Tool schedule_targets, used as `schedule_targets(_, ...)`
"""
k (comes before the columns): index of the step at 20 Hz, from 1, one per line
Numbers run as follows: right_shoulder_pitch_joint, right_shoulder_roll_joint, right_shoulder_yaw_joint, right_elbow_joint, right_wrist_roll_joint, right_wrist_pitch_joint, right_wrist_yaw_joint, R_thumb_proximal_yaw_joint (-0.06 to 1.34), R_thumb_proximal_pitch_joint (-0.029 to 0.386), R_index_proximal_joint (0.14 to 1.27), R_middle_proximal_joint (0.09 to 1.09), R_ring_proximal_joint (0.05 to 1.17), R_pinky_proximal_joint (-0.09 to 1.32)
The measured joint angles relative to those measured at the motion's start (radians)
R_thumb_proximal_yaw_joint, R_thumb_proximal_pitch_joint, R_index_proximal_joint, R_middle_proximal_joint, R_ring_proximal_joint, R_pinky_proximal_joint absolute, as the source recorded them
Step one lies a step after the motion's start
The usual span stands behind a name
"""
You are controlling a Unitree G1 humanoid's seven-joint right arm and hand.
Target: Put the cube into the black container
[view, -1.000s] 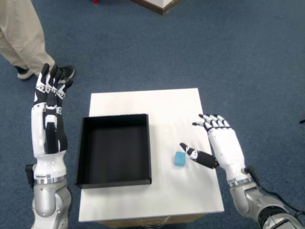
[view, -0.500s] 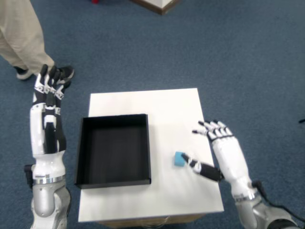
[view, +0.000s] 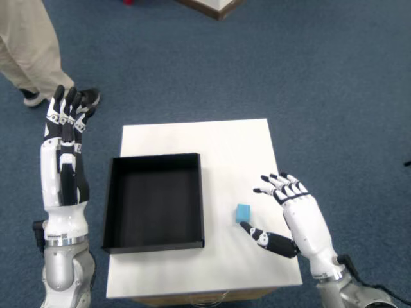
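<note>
Lying beside the empty black container (view: 154, 202), the cube (view: 243, 213) rests on the table (view: 225, 141).

The right hand (view: 298, 215) is held low at the right side of the view, palm turned to the left. Its four fingers (view: 277, 184) are spread and slightly curled, and the thumb (view: 263, 236) is stretched out to the left. Nothing is held in it. The left hand (view: 66, 114) is raised at the left side, fingers straight and close together, and the forearm is kept nearly upright.
</note>
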Motion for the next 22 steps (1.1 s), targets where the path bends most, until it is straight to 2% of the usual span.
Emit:
schedule_targets(12, -0.011, 0.049, -0.002, 0.111, -0.002, 0.045, 0.001, 0.49, -0.010, 0.55, 0.31, 0.30, 0.24)
schedule_targets(22, -0.050, 0.080, -0.030, 0.179, 0.021, 0.093, 0.090, 0.45, -0.010, 0.54, 0.30, 0.31, 0.25)
